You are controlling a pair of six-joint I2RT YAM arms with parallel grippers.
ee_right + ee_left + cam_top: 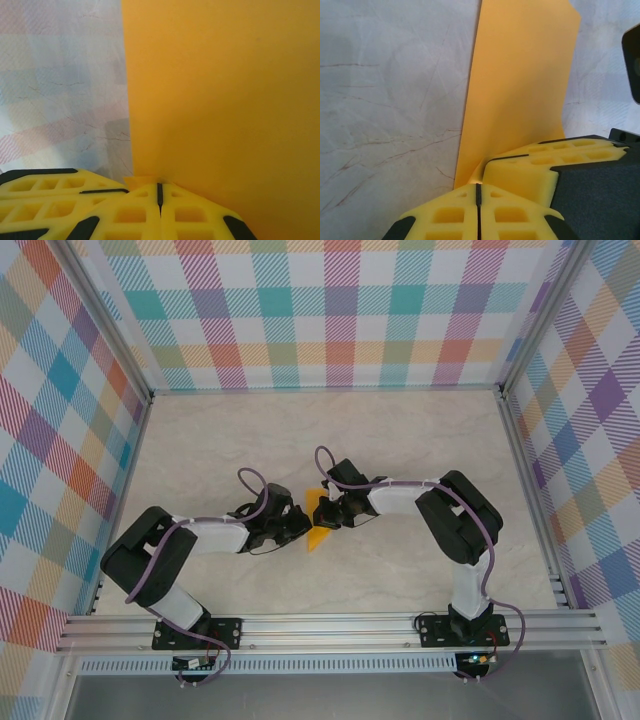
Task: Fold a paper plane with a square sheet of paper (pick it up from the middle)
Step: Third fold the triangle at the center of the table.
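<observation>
The square sheet of paper (317, 537) is orange-yellow and stands bent up off the table between my two grippers at mid-table. My left gripper (303, 523) comes in from the left and is shut on the sheet's near edge (478, 185); the paper (520, 85) rises away from its yellow fingertips. My right gripper (325, 512) comes in from the right and is shut on the same sheet (160, 184), whose face (225, 90) stands wide across the right wrist view. The two pairs of fingertips touch or nearly touch. A paper plane is out of view.
The marble-patterned table (420, 440) lies open behind and beside the arms. Checkered walls (330, 310) close in the back and both sides. An aluminium rail (330, 625) runs along the near edge at the arm bases.
</observation>
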